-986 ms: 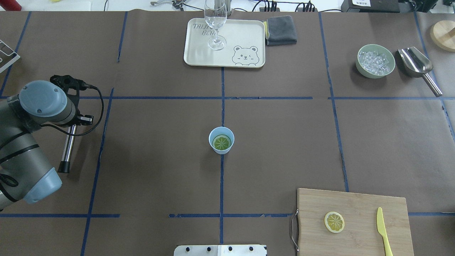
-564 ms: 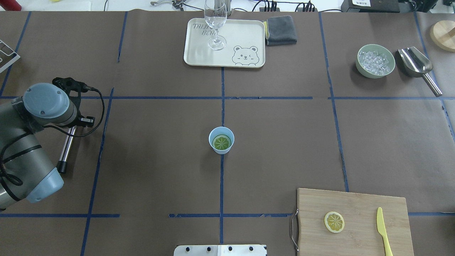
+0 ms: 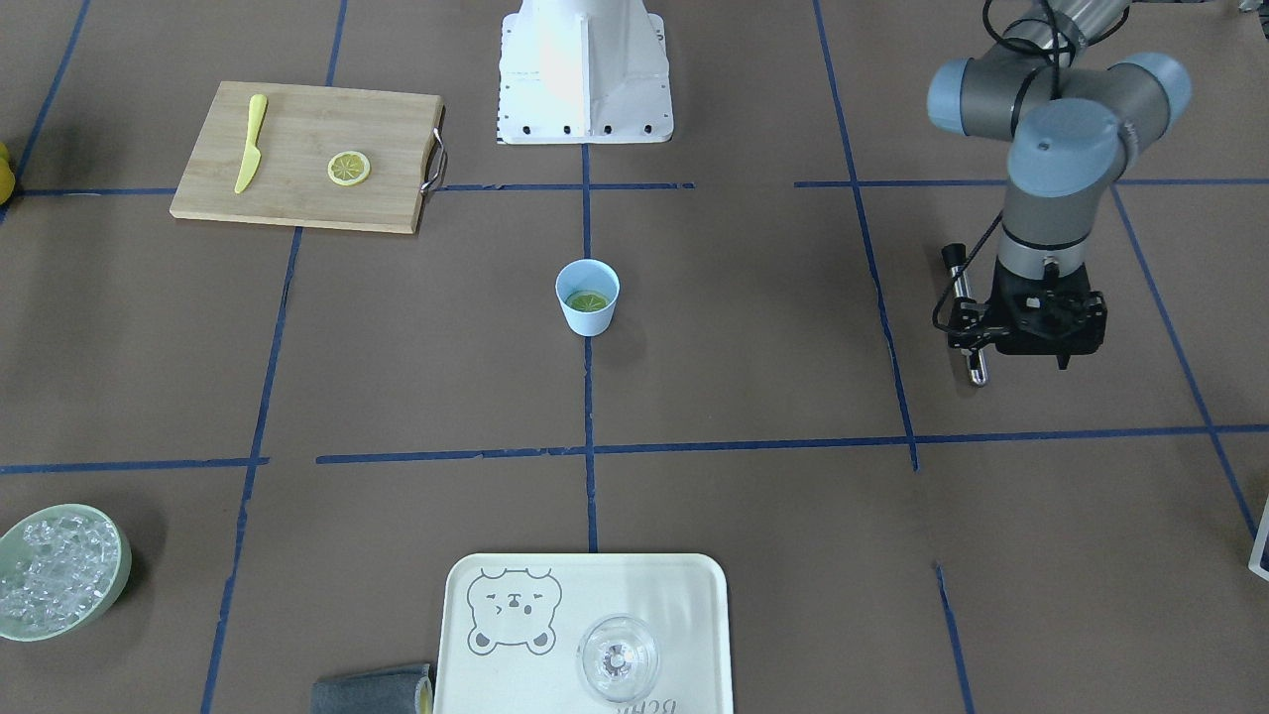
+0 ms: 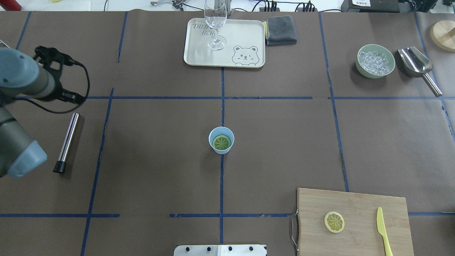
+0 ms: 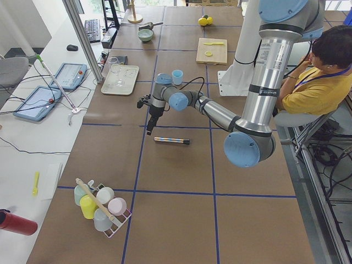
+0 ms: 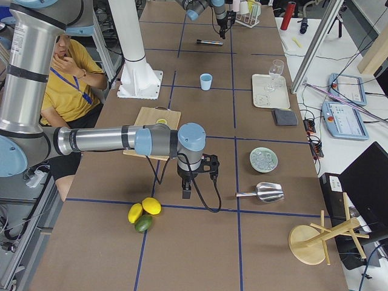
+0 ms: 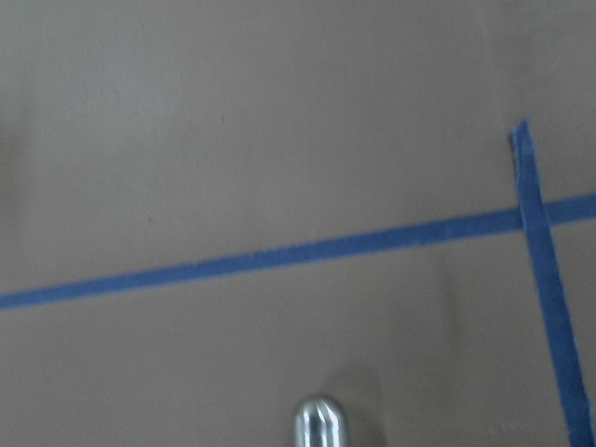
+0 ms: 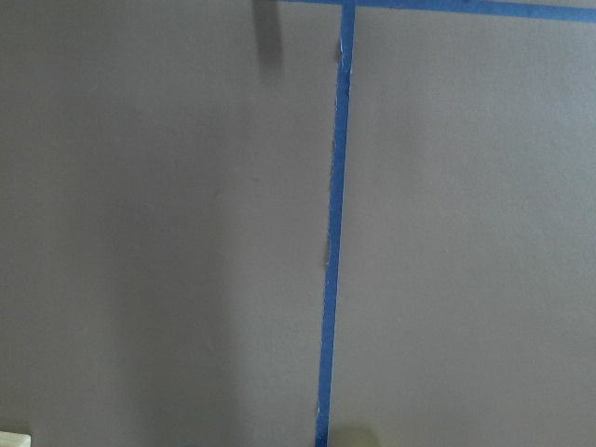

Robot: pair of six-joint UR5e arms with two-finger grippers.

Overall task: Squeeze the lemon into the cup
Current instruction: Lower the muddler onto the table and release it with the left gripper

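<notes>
The light-blue cup (image 4: 222,151) stands at the table's middle, also in the front view (image 3: 588,319). A lime slice (image 4: 221,142) lies flat inside it, cut face up. A lemon slice (image 4: 334,222) lies on the cutting board (image 4: 355,204). My left gripper (image 4: 49,58) hangs over the far left of the table, far from the cup, and looks open and empty (image 3: 1031,347). A steel rod (image 4: 67,142) lies free on the table beside it. My right gripper (image 6: 185,193) shows only in the exterior right view, over bare table; I cannot tell its state.
A yellow knife (image 4: 383,231) lies on the board. A tray (image 4: 199,53) with a clear glass (image 4: 215,21) and a grey cloth (image 4: 280,30) sit at the far edge. A green bowl of ice (image 4: 376,61) and a metal scoop (image 4: 416,62) are far right.
My left arm has swung away from the steel rod toward the far left. The rod now lies fully uncovered on the table. The cup and slices have not moved.
</notes>
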